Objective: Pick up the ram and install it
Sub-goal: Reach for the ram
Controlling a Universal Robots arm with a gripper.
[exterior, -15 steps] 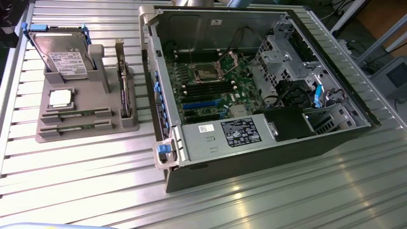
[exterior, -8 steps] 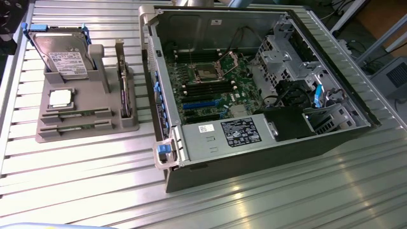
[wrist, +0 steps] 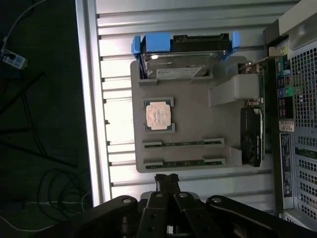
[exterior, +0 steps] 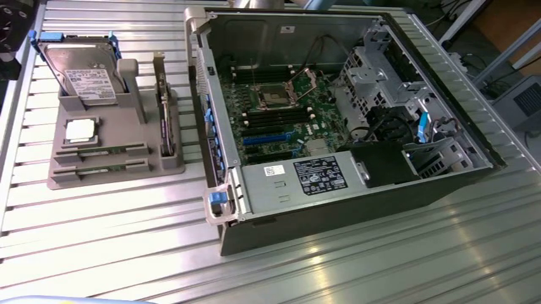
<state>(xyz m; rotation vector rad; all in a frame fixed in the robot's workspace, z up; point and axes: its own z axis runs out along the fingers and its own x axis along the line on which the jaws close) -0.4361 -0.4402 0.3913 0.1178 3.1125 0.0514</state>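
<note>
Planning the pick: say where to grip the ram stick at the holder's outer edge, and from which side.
Grip the ram mid-length on its upturned long edge, from straight above, fingers on the two flat faces. It seems to stand on edge in a slot of the gray holder, ends seated in blocks, so probably only the middle top is free.

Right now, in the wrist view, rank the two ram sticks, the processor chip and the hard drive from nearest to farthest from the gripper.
From the gripper:
1. First ram stick, in the grey holder's closest slot.
2. Second ram stick, in the slot just behind it.
3. Processor chip, mid-holder.
4. Hard drive, at the holder's far end.
</note>
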